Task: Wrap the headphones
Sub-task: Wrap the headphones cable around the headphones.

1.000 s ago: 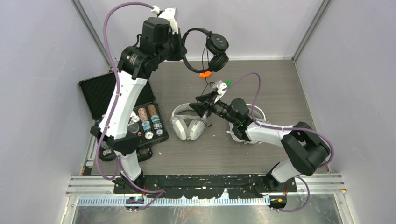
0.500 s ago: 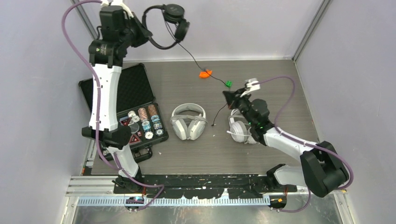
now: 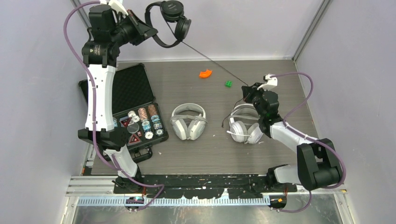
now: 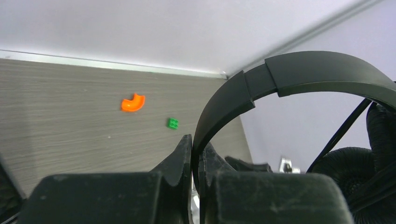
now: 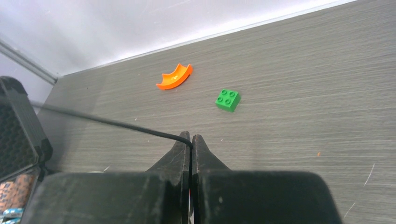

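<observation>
My left gripper (image 3: 142,31) is shut on the band of the black headphones (image 3: 169,18) and holds them high at the back left. In the left wrist view the black band (image 4: 280,74) runs down between my fingers (image 4: 180,156). Their black cable (image 3: 210,58) stretches taut down to my right gripper (image 3: 244,91), which is shut on it; the right wrist view shows the cable (image 5: 107,122) bending into the closed jaws at the gripper (image 5: 191,138). White headphones (image 3: 188,121) lie mid-table. A second white pair (image 3: 243,126) lies under my right arm.
An orange curved piece (image 3: 205,73) and a green brick (image 3: 228,83) lie at the back of the table. An open black case (image 3: 126,100) with poker chips stands at the left. Grey walls close the back and both sides.
My left arm swung the black headphones up and to the back left. My right gripper moved right and back with the cable, which is now pulled straight between the two grippers.
</observation>
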Available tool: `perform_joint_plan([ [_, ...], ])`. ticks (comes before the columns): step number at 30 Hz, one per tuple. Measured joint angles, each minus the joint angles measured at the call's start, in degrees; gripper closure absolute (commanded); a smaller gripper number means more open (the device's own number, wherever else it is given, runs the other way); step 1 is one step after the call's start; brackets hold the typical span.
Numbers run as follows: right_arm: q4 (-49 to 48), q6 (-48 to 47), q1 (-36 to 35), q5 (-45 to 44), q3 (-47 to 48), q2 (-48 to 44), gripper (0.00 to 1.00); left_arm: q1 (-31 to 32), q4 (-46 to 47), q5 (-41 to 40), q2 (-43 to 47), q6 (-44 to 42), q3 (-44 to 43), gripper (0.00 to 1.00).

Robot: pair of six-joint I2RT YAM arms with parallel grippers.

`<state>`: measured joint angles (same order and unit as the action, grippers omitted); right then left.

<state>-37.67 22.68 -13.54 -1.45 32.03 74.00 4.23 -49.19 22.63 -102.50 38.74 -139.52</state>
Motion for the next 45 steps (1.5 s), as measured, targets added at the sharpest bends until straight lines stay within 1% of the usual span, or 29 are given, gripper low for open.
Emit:
perform_joint_plan([
  [3,-0.1,0.7,1.6,0.6,1.9,1.8,1.00,0.0,1.8,5.2,0.3,-0.1,1.8,1.00],
  [12,2.6,2.4,5.6,0.2,9.1,7.4,1.00,-0.2,3.3,15.4,4.3,-3.3,15.0,1.00],
  [17,4.7,2.1,6.6,0.0,13.3,9.7,1.00,0.1,3.5,21.4,4.6,-5.4,18.1,1.00],
  [20,5.8,1.4,6.6,-0.1,16.3,10.9,1.00,1.4,3.5,25.0,4.6,-8.0,19.1,1.00],
  [23,7.8,0.8,6.7,-0.1,19.6,11.9,1.00,3.8,3.5,28.0,5.0,-12.5,20.6,1.00],
  [26,10.5,-0.2,7.1,0.1,23.4,12.7,1.00,6.6,2.5,29.2,5.3,-17.3,22.3,1.00],
  [29,13.6,-1.7,7.5,0.3,26.5,12.9,1.00,9.6,-1.1,28.2,5.3,-23.6,23.0,1.00],
  [31,16.2,-2.7,7.9,0.6,28.7,12.9,1.00,11.8,-4.0,26.1,5.3,-29.2,23.0,1.00],
  [33,19.5,-3.9,8.3,1.2,31.3,13.2,1.00,13.8,-6.5,23.3,5.3,-34.2,23.0,1.00],
  [37,26.6,-6.0,9.0,3.3,37.4,14.4,1.00,18.6,-10.1,15.0,5.3,-44.1,23.4,1.00],
  [41,34.1,-7.7,9.0,7.1,43.6,15.7,1.00,22.4,-11.2,7.0,5.3,-50.0,25.2,1.00],
  [45,41.2,-8.9,9.1,11.8,48.4,16.5,1.00,25.2,-12.3,-1.1,5.3,-53.6,25.8,1.00],
])
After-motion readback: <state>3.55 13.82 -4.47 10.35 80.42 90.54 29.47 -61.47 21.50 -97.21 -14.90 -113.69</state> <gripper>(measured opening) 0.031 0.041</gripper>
